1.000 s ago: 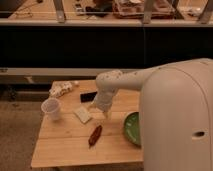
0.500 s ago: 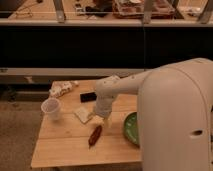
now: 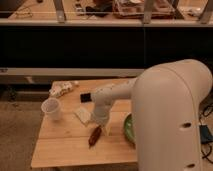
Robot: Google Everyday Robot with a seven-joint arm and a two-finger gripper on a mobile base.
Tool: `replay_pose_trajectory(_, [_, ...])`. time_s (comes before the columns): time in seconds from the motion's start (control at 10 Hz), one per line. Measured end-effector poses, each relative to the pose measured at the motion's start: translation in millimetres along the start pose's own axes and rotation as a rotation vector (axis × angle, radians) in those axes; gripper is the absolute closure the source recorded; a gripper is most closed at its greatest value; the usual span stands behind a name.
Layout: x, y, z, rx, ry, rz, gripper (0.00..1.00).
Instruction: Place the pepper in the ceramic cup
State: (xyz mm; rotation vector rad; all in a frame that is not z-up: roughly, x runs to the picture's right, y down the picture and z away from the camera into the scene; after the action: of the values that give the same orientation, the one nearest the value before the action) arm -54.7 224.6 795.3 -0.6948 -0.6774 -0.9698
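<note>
Found bowl [image 3: 128,131] mostly hidden behind the robot's body [image 3: 170,115], and block [image 3: 85,97] partly covered by arm [image 3: 116,94]. Could not tell which end of pepper [image 3: 94,136] tapered. Noted hand [image 3: 101,121] low over surface [image 3: 65,148], just above pepper's far end, spread wide, holding nothing. Recorded pepper lying flat near mid-front, long axis diagonal, far end toward hand, near end toward front-left. Observed cup [image 3: 51,108] upright, well left.
</note>
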Motion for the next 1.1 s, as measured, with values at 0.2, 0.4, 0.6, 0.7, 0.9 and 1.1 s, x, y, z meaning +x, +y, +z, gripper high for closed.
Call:
replay_pose_trajectory(0.2, [0, -4, 15, 0.003, -0.019, 0.004, 0.27])
replay_pose_trajectory(0.4, [5, -3, 24, 0.009, -0.037, 0.019, 0.27])
replay_pose_trajectory(0.6, [11, 2, 28, 0.0, -0.05, 0.033, 0.34])
replay_pose_trajectory(0.7, [14, 4, 29, -0.003, -0.054, 0.037, 0.44])
replay_pose_trajectory(0.9, [17, 7, 28, -0.006, -0.06, 0.042, 0.64])
replay_pose_trajectory(1.1, [19, 5, 25, 0.0, -0.058, 0.038, 0.83])
